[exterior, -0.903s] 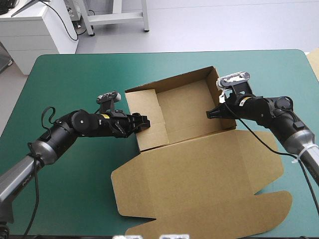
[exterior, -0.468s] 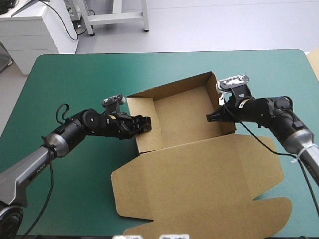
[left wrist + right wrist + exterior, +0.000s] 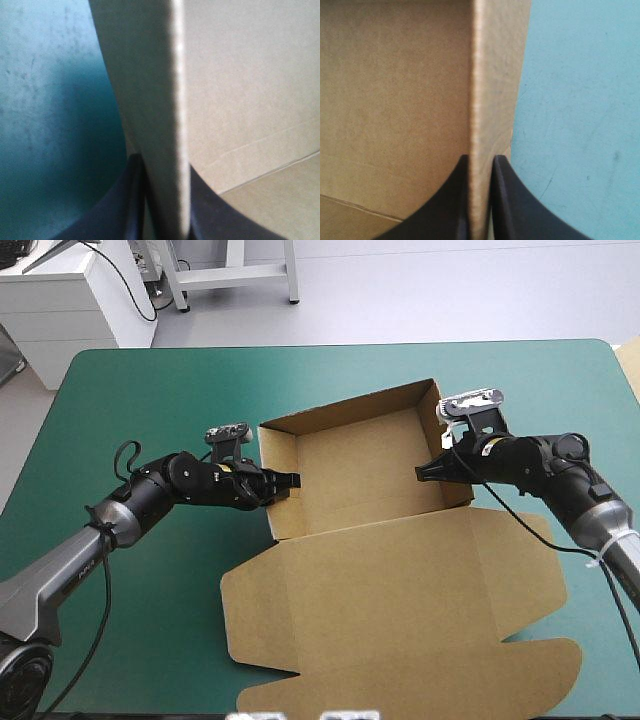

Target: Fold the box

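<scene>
The brown box [image 3: 360, 465] stands as an open tray in the middle of the table, its walls raised and its big lid [image 3: 400, 610] lying flat toward the near edge. My left gripper [image 3: 288, 481] is shut on the box's left wall [image 3: 160, 100], which runs edge-on between the black fingers [image 3: 125, 200]. On the opposite side, my right gripper [image 3: 428, 470] is shut on the right wall [image 3: 487, 75], one finger [image 3: 455, 200] inside the tray and one outside.
The teal-green cover [image 3: 150, 610] lies bare to the left of the lid and along the far edge [image 3: 300, 365]. The lid's rounded flaps reach close to the table's near edge.
The tray has shifted slightly to the right and squared up, its left inner flap now flat against the wall. The right gripper kept its hold on its wall, and the left has just closed on the other.
</scene>
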You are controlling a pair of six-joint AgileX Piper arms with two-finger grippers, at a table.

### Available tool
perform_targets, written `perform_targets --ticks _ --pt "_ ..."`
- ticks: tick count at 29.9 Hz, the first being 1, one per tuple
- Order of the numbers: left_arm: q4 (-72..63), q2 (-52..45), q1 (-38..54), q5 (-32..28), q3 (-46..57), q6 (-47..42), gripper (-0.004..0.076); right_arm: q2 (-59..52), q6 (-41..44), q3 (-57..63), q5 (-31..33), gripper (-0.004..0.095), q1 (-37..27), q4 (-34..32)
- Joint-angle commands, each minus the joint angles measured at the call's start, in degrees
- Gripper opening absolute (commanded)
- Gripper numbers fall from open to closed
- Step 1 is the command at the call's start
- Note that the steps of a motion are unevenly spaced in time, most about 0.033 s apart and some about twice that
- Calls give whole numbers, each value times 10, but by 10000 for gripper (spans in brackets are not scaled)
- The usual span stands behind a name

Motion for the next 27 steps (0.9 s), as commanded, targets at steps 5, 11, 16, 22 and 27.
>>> perform_targets --ticks 5,11,16,22,27 --pt "81 -24 -12 74 -133 -10 -8 -23 16 -20 23 0 14 76" --pt "263 -13 -12 173 -202 -99 -8 -23 49 -30 74 0 14 31" --pt "281 1 -12 196 -210 -117 -8 -8 65 -73 134 0 14 25" --pt "283 26 -12 219 -210 -120 -8 59 74 -127 239 0 14 4" --pt "283 48 -12 218 -210 -129 -8 103 74 -145 274 0 14 4"
